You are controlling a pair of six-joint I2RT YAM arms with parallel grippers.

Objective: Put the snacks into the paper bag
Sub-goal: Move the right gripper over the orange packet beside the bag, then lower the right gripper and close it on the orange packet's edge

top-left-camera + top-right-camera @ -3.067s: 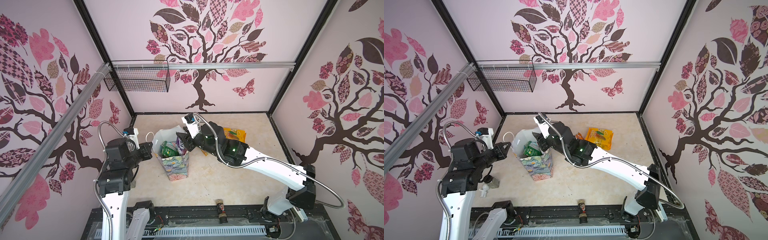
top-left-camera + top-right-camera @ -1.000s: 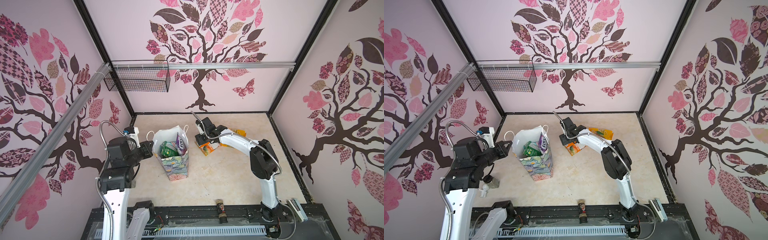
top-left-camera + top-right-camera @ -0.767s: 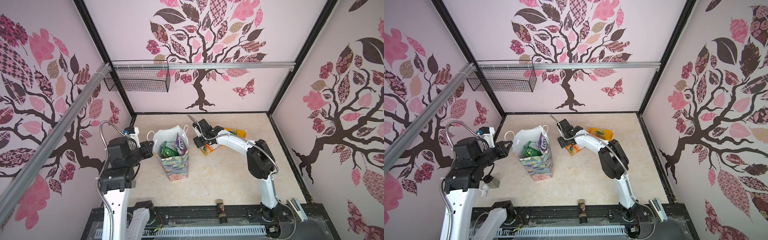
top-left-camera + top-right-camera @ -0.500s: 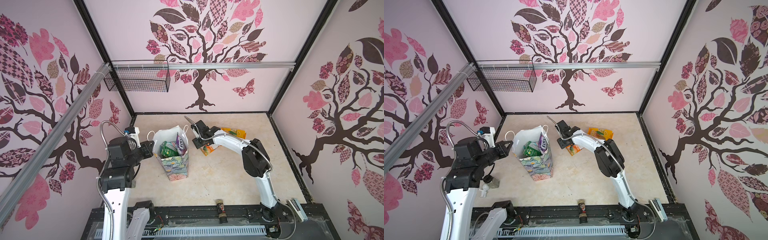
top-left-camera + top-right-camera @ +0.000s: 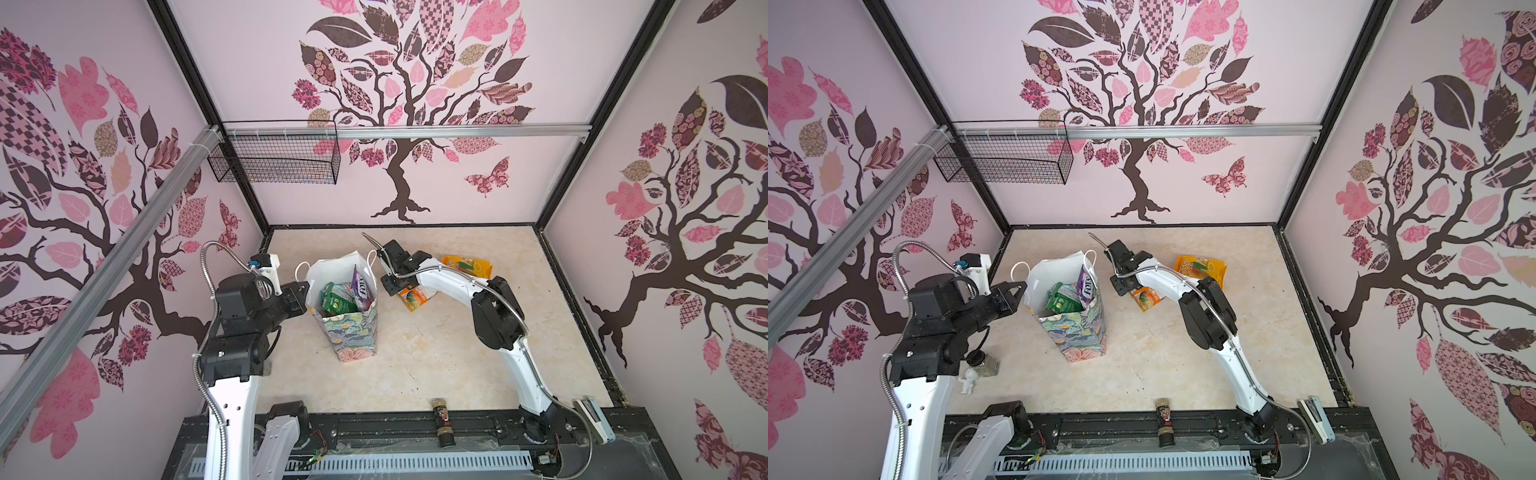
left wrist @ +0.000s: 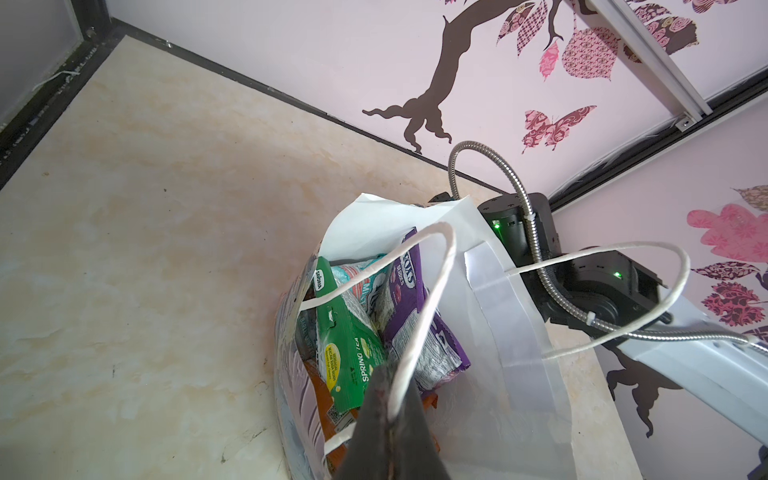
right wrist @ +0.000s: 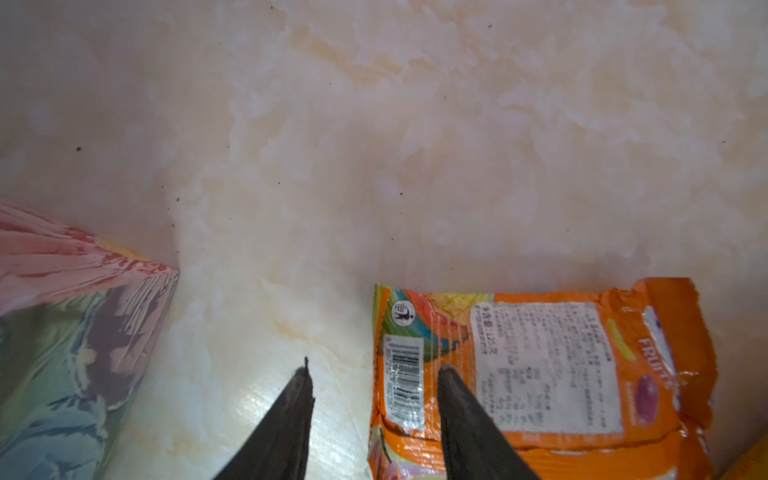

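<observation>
Filling looks mostly done: several snacks (image 5: 337, 297) stand in the paper bag (image 5: 353, 332), left claw (image 6: 390, 374) pinched on its handle. Right claw (image 7: 376, 370), half-wide, straddles the edge of an orange packet (image 7: 540, 353) at the bag's 3 o'clock; a yellow packet (image 5: 467, 266) waits at 2 o'clock.

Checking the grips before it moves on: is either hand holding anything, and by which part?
The left hand is shut on the paper bag's cord handle. The right hand holds nothing; its jaws stand open over the orange packet's edge.
</observation>
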